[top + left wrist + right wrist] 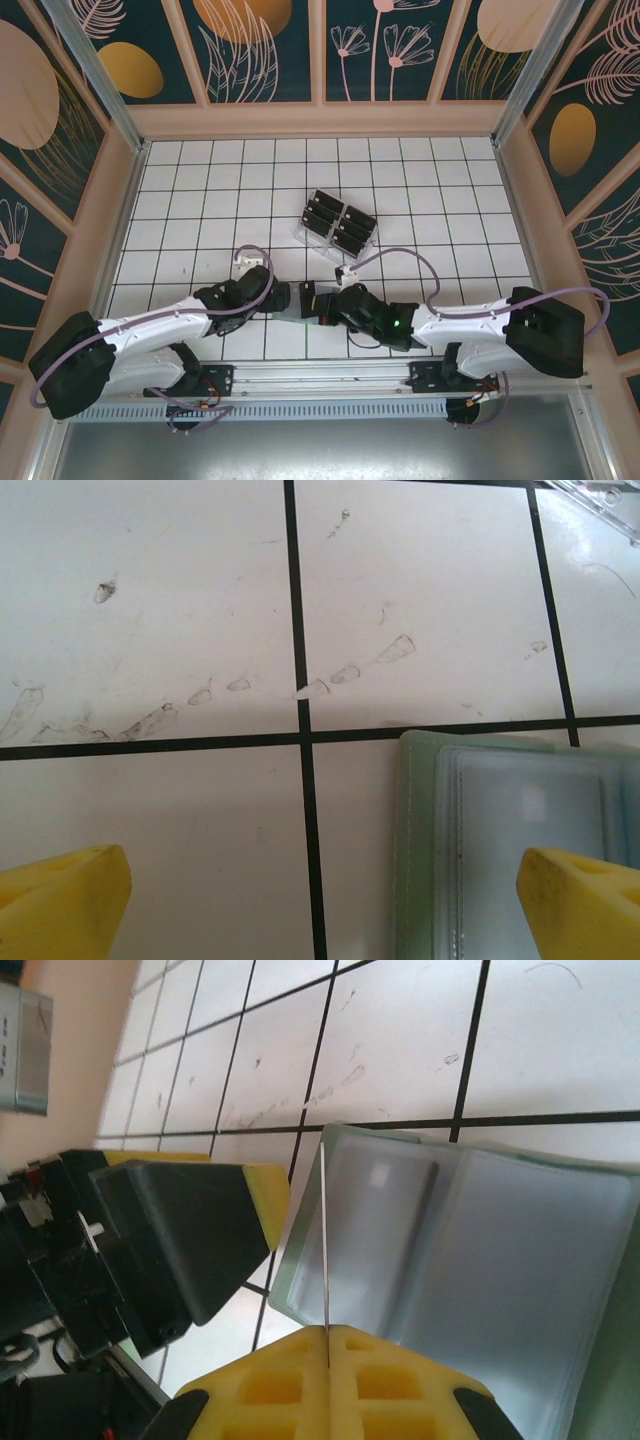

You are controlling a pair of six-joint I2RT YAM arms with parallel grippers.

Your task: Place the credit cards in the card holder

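Observation:
The sage-green card holder (430, 860) lies open on the tiles, its clear plastic pockets (500, 1260) facing up. My right gripper (328, 1332) is shut on one credit card (325, 1240), seen edge-on as a thin line standing over the holder's left pocket. My left gripper (320, 910) is open, its yellow fingertips (60, 905) straddling the holder's left edge and bare tile. Its black finger with a yellow pad (255, 1195) stands just left of the held card. Both grippers meet near the table's front middle (305, 300). More black credit cards (337, 222) stand in a rack behind.
The clear plastic slotted rack (308, 238) stands two tiles behind the grippers. Wooden walls (120, 200) border the white tiled floor on three sides. A metal rail (320, 375) carries the arm bases at the near edge.

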